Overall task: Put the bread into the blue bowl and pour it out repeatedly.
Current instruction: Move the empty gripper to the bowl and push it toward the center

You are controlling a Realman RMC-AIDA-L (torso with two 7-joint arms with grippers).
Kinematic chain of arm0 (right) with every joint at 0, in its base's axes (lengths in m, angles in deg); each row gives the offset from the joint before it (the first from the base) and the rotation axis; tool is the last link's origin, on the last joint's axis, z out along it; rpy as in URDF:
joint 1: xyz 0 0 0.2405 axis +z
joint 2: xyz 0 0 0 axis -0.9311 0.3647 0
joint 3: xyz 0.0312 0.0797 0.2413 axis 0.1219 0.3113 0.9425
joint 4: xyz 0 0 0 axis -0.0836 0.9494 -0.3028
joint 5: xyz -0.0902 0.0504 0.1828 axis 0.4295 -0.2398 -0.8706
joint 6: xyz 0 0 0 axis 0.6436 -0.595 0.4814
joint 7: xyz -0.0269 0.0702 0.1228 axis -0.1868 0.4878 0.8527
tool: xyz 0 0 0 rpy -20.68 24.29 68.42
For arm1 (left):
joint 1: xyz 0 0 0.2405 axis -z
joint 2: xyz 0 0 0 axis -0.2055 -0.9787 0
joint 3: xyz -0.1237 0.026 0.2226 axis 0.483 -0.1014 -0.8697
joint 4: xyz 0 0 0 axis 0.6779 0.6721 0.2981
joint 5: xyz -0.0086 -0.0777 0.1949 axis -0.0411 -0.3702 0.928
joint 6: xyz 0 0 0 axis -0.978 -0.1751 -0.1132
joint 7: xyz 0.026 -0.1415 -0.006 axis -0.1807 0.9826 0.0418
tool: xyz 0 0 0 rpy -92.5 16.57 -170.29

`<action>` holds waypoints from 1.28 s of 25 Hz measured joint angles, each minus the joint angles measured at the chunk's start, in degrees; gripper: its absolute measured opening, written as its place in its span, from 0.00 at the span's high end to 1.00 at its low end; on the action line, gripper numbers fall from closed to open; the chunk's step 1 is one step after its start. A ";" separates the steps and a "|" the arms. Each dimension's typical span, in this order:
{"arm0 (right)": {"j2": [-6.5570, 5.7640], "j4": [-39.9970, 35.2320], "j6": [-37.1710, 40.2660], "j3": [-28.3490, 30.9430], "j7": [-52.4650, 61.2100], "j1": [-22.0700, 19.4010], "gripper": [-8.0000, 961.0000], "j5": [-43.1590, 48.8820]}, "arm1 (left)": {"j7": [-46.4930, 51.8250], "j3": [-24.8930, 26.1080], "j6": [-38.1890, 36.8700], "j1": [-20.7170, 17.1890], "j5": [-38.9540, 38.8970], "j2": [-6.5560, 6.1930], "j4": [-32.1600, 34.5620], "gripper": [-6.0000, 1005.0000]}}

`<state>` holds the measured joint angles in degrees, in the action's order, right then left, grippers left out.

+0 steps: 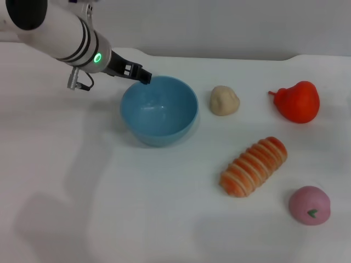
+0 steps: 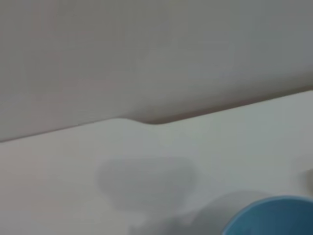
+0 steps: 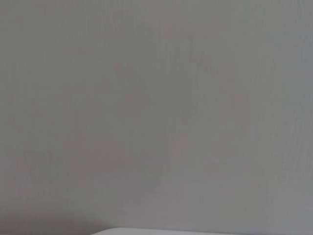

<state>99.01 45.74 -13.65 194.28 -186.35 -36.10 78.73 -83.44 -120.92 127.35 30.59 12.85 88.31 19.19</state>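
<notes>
The blue bowl point(image 1: 159, 111) stands on the white table left of centre, and nothing lies inside it. My left gripper point(image 1: 143, 76) reaches in from the upper left and is open just above the bowl's back-left rim. A slice of that rim point(image 2: 269, 218) shows in the left wrist view. The bread point(image 1: 255, 166), a ridged orange-and-cream loaf, lies on the table to the right of the bowl and nearer to me, apart from it. No part of my right arm shows in the head view.
A small beige lump point(image 1: 225, 100) sits just right of the bowl. A red pear-like toy point(image 1: 298, 101) is at the far right, and a pink round toy point(image 1: 310, 205) lies near the front right. The table's far edge point(image 1: 230, 57) meets a grey wall.
</notes>
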 joint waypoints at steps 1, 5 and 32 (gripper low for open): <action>0.00 0.00 0.00 0.00 0.00 0.00 0.43 0.00 | -0.60 -0.03 -0.81 -0.03 0.00 0.00 -0.85 0.18; 0.03 0.00 0.00 0.00 0.00 -0.03 0.43 0.00 | -3.72 -0.16 -4.00 -0.27 -0.25 0.04 -3.69 0.18; 0.11 0.01 -0.01 0.00 0.00 -0.27 0.43 0.00 | -9.31 -5.30 -10.41 0.34 -0.79 0.64 -12.77 0.25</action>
<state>99.12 45.74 -13.66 194.28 -186.35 -36.37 78.73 -92.74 -126.22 116.93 30.92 12.06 88.95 6.42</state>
